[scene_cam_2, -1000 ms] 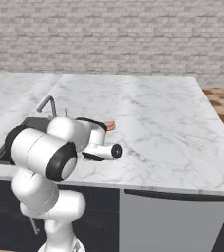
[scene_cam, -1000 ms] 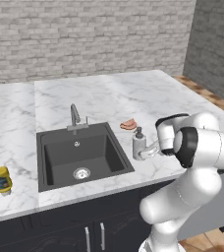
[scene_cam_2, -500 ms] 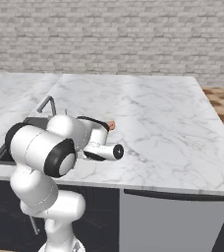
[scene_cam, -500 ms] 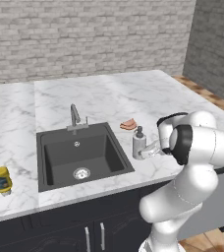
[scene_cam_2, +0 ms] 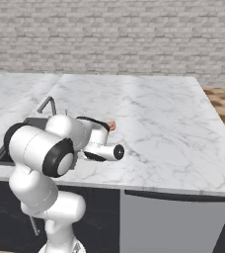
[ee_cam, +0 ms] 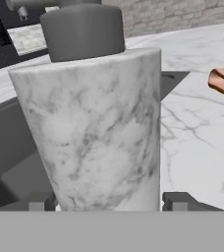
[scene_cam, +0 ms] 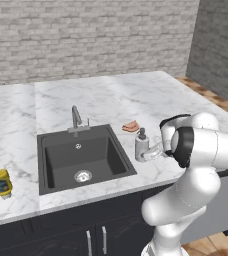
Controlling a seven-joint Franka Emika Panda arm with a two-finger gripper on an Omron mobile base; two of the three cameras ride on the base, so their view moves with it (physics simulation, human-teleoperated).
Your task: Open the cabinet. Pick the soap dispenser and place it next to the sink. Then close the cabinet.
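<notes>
The soap dispenser (scene_cam: 141, 146), a light-grey stone-look bottle with a dark pump head, stands upright on the marble counter just right of the black sink (scene_cam: 42, 165). My gripper (scene_cam: 148, 153) reaches it from the right, level with its lower body. In the hand view the dispenser (ee_cam: 99, 133) sits between my two fingertips, my gripper (ee_cam: 109, 203) open around its base, one tip close to each side. The grey faucet (scene_cam: 76, 118) stands at the sink's back rim. The cabinet is in view.
A flat pink-orange item (scene_cam: 131, 126) lies on the counter just behind the dispenser. A yellow jar (scene_cam: 1, 182) stands far left of the sink. The counter's front edge (scene_cam: 111, 192) runs close in front, with a brick wall behind.
The dispenser stays at the same spot beside the sink. My hand holds its place around it, and only the arm's elbow has shifted slightly.
</notes>
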